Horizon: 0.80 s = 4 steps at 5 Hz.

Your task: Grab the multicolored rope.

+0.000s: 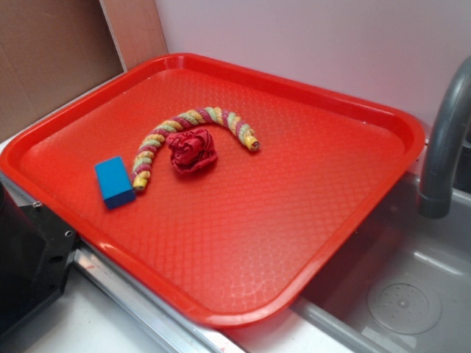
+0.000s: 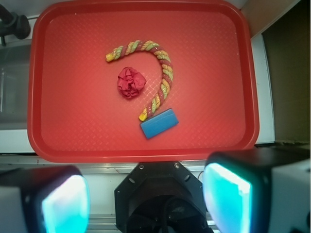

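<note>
pale wall [image 1: 309, 44] behind, brown board [image 1: 51, 51] at left — grey sink [image 1: 397, 294] with faucet [image 1: 445, 140].

**Red tray and its three items**

We see a red tray [image 1: 316, 220] carrying the multicolored rope [image 1: 193, 125], curved in an arc. A dark red cloth ball [image 1: 191, 151] sits inside the arc; a blue block [image 1: 114, 182] lies at one rope end.

Gripper [image 2: 146, 196]: two broad fingers [image 2: 63, 201] at bottom of wrist view, dark outer casing, inner pads glowing pale cyan-teal, blurred by closeness. Between them, black rounded housing [image 2: 163, 196] with ribbed, fan-like centre and small silver screws along top edge. Exterior view: black robot base [image 1: 29, 257] at lower left, small screws visible.
</note>
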Motion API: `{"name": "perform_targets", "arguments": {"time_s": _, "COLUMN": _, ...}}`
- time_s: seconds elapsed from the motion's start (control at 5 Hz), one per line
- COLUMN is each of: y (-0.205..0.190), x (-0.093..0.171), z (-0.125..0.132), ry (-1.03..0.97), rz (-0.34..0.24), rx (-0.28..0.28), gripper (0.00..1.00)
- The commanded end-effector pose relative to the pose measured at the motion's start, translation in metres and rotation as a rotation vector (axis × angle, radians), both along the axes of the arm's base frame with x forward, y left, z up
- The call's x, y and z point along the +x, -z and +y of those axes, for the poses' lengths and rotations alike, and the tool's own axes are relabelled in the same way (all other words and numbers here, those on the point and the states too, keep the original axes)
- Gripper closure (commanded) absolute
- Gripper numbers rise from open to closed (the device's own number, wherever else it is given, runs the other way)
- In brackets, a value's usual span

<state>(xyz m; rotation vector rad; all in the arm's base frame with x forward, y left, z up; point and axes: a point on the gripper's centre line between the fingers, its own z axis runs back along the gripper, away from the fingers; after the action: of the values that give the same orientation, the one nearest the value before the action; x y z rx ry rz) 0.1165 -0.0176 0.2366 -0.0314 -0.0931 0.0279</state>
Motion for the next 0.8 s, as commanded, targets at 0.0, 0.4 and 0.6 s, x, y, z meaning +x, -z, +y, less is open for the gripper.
{"name": "perform_targets", "arguments": {"time_s": 0.0, "y": 0.000, "x": 0.000, "z": 0.000, "ry": 0.000, "rz": 0.000, "rx": 0.000, "gripper": 0.00}}
{"name": "perform_targets", "arguments": {"time_s": 0.4, "y": 0.029, "x": 0.032, "z": 0.043, "ry": -0.224, "rz": -0.012, "rx": 0.020, "gripper": 0.00}}
{"name": "perform_targets", "arguments": {"time_s": 0.6, "y": 0.047, "x": 0.046, "z": 0.063, "ry": -0.346, "rz": -0.014, "rx": 0.077, "gripper": 0.00}}
